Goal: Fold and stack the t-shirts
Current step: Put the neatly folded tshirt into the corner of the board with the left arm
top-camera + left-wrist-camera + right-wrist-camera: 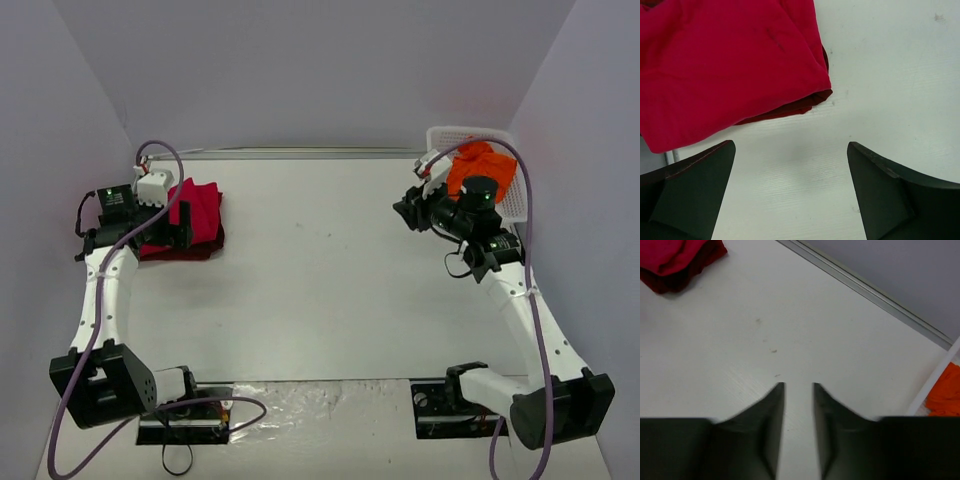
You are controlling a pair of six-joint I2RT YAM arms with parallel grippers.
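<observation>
A bright red t-shirt (202, 212) (730, 65) lies folded on top of a dark maroon t-shirt (195, 250) (795, 106) at the table's left. My left gripper (170, 232) (790, 150) hovers at the near edge of this stack. Its jaws are spread wide, with only bare table between them. An orange t-shirt (480, 168) (946, 390) lies crumpled in the white basket (515, 205) at the far right. My right gripper (408, 212) (799, 386) hangs beside the basket and points left over the table. Its jaws stand a narrow gap apart and hold nothing.
The white table (320, 280) spreads between the two arms. A metal strip (865, 290) runs along its far edge below the grey wall. The basket's rim (935, 377) shows at the right of the right wrist view. The red and maroon stack (675, 255) shows at its top left.
</observation>
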